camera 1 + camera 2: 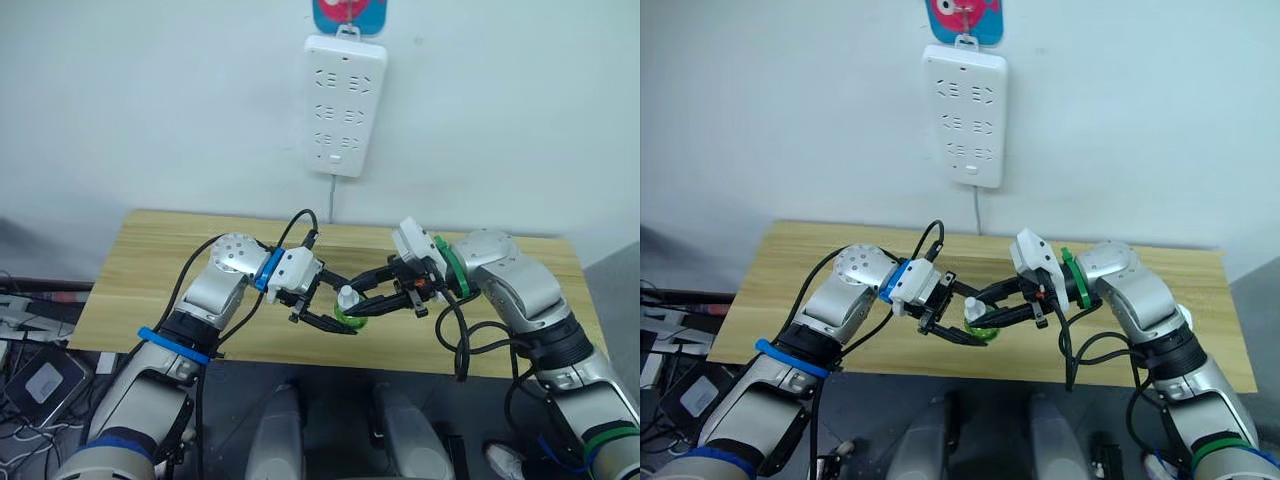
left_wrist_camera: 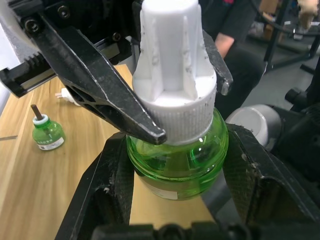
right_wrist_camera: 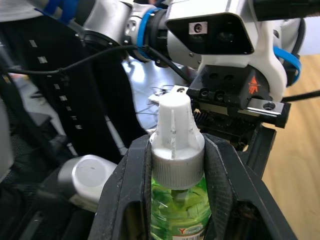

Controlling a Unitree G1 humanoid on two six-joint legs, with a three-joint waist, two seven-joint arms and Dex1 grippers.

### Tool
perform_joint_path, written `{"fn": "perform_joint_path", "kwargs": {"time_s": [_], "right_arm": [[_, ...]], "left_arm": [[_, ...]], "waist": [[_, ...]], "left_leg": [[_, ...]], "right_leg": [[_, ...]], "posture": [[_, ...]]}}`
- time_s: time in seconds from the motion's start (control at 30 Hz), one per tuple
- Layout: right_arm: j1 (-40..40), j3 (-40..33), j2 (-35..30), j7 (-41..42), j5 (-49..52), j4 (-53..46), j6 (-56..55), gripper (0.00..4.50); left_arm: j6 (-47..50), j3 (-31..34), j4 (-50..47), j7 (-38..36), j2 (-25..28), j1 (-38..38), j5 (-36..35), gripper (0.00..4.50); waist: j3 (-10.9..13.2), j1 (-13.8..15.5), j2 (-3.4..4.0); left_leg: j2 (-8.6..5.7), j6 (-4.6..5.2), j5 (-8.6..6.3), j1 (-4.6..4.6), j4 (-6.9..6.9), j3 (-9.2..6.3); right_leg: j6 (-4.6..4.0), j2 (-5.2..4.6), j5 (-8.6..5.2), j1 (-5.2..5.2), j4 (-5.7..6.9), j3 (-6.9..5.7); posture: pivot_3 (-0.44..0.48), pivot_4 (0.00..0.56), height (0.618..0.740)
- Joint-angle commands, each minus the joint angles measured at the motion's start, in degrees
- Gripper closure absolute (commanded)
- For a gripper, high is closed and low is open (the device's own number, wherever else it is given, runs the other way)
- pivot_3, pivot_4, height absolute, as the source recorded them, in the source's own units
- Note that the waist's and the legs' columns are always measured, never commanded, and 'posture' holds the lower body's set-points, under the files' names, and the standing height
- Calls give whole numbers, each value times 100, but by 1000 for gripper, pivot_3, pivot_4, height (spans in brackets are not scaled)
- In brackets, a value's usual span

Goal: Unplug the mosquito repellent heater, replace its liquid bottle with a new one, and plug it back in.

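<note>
I've got the new bottle (image 2: 177, 160) clamped at its green body in my left gripper (image 1: 325, 318) — right gripper (image 1: 385, 292) pinching the white cap (image 2: 172, 75), axis running cap-to-base between them.

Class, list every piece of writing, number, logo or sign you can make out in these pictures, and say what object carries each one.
No word or number can be read.
Green bottle: a small red and yellow logo on its label, lettering too small to read.
Second green bottle on the table: white label, print too blurred.
Left gripper: a red arrow-like mark, no letters.
Power strip: socket slots, no legible text.
</note>
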Motion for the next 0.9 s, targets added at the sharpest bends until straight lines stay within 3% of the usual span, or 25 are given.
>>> {"fn": "perform_joint_path", "kwargs": {"time_s": [0.03, 0.23, 0.37, 0.47, 0.6, 0.9], "right_arm": [[-29, -330, -124, -12, 129, -248, -127, 2104], [998, -894, -1023, -157, 124, -1041, -163, 25], [1713, -1378, -1299, -757, 272, -1778, 101, 25], [1973, -1561, -945, -1912, 334, -2516, 612, 25], [2000, -1216, -140, -3497, -196, -3120, 1015, 25], [2048, -677, 572, -4761, -758, -3168, 1152, 25]], "left_arm": [[30, -184, -131, -144, -269, 11, 167, 2265], [-5, 73, 197, 1, -451, -83, 377, 2265], [-73, 213, 424, 133, -527, -148, 490, 2265], [-113, 333, 616, 336, -574, -201, 594, 2265], [-112, 495, 729, 572, -662, -264, 678, 2265], [-215, 566, 969, 611, -790, -426, 802, 2265]], "waist": [[-1, 40, 1], [-2, 47, 0], [-4, -15, 4], [-5, -82, 6], [-11, -139, 8], [-14, -130, 9]], "left_leg": [[-3, 0, 0, 0, 2, 0], [-12, 0, 0, -6, 5, -20], [-5, -1, 1, -5, 4, -34], [3, -5, 5, 0, 5, -36], [2, -32, 21, 5, 1, -51], [-6, -51, 32, 0, -1, -60]], "right_leg": [[0, -3, 0, 2, 1, -1], [0, -18, 0, 13, -10, -36], [0, -15, 0, 13, -2, -60], [0, -8, 0, 13, 11, -59], [-2, -6, -1, 9, 34, -67], [-4, -7, -3, 9, 36, -76]], "posture": [[16, 271, 740], [-9, 270, 740], [-23, 269, 740], [-33, 263, 740], [-31, 261, 740], [-47, 250, 740]]}}
